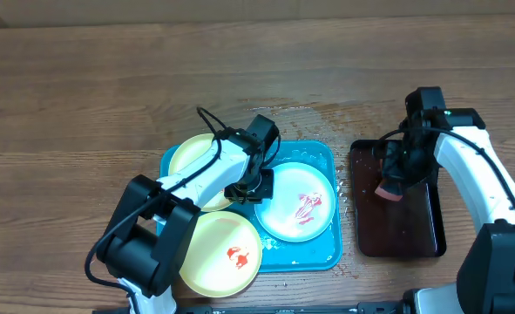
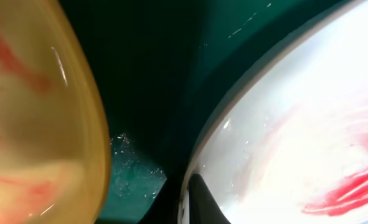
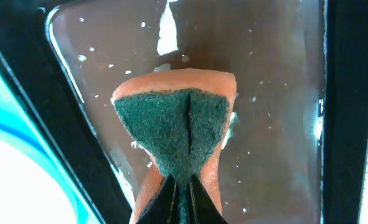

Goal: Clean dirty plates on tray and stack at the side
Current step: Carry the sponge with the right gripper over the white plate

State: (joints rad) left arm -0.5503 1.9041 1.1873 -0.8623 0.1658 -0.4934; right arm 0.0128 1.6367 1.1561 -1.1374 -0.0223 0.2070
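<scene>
The turquoise tray holds three plates: a yellow one at the back left, a yellow one with a red smear at the front left, and a blue-white one with red smears at the right. My left gripper sits on the blue-white plate's left rim. In the left wrist view its fingers pinch that rim, one inside the plate, one outside. A smeared yellow plate lies to the left. My right gripper is shut on an orange and green sponge.
A dark brown-red, black-rimmed tray lies right of the turquoise tray, wet with droplets. The sponge hangs just above its back left part. Water is splashed on the wood behind the trays. The table's front edge is close to the front yellow plate.
</scene>
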